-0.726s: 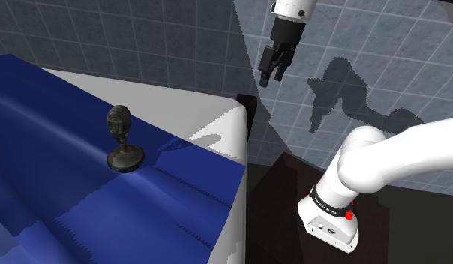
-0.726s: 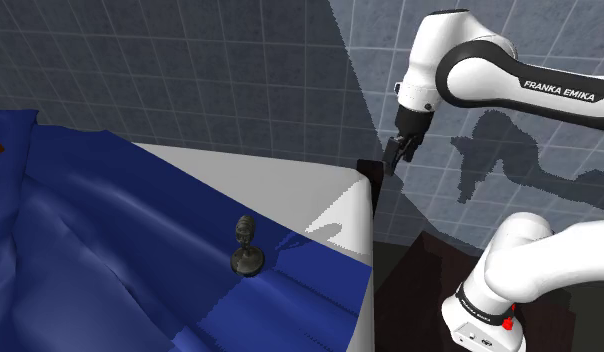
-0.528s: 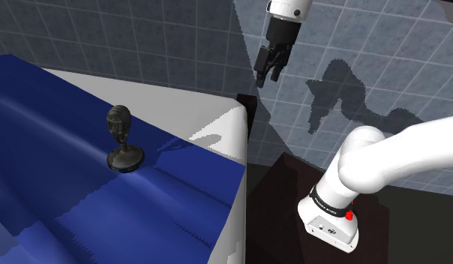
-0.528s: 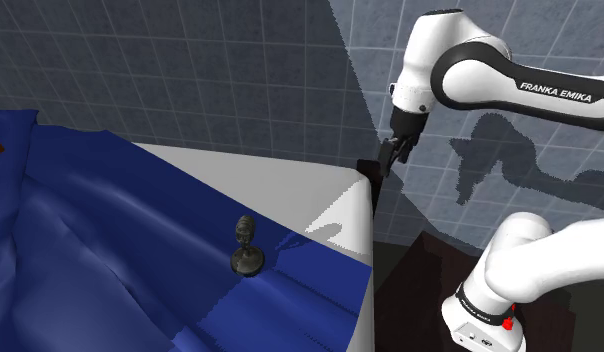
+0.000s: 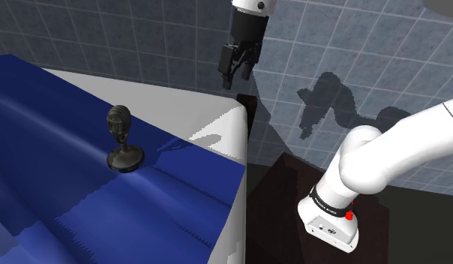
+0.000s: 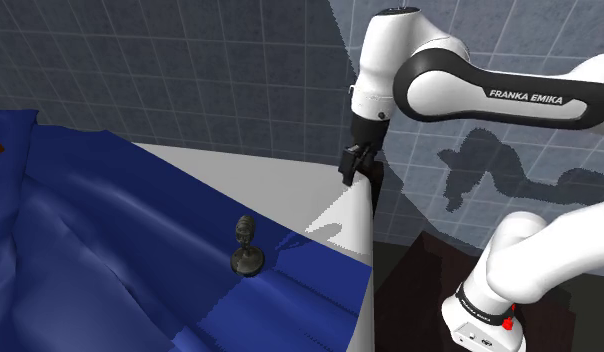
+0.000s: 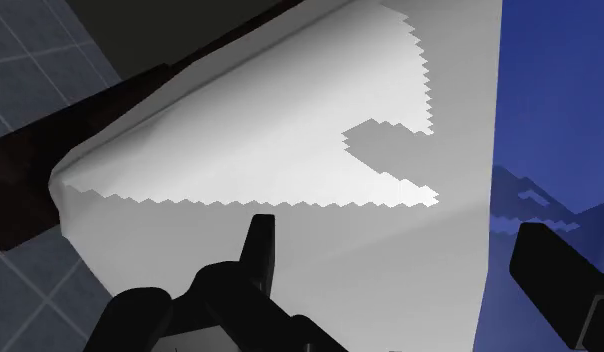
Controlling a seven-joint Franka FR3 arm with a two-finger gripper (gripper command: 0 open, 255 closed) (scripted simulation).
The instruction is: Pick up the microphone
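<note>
Presently the dark microphone (image 5: 121, 139) is seen standing upright on its round base on the bed's blue cover (image 5: 67, 199), near the bare white corner (image 5: 217, 126). The claw (image 5: 234, 73) is held high above that corner, well apart from the microphone, its fingers spread and clasping nothing

You are looking at a room in a home, a bedroom by its furniture. A bed (image 5: 191, 112) with a white sheet fills the shoulder view's left, with a rumpled blue cover (image 5: 82, 202) spread over most of it and a dark frame (image 7: 25, 185) under its corner. The walls (image 5: 105, 34) are grey tile (more usual in a bathroom).
</note>
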